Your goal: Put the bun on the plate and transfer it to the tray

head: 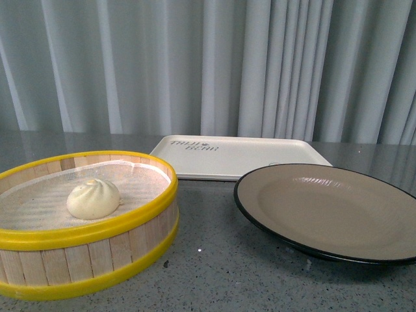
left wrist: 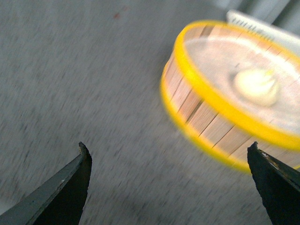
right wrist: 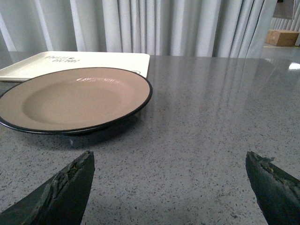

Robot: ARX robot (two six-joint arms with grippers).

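Nothing done yet: bun (head: pixel 93 198) sits in steamer basket (head: pixel 84 250); plate (head: pixel 331 211) & tray (head: pixel 240 156) bare. Left pincer (left wrist: pixel 168 146) & right pincer (right wrist: pixel 168 153) both spread, holding nothing.

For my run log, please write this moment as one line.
bun: in steamer basket | plate: empty | tray: empty, behind plate | left end effector: open | right end effector: open

The bun (head: pixel 93 199) sits in the steamer basket (head: pixel 78 244), beside the plate (head: pixel 331 211) and tray (head: pixel 240 158).
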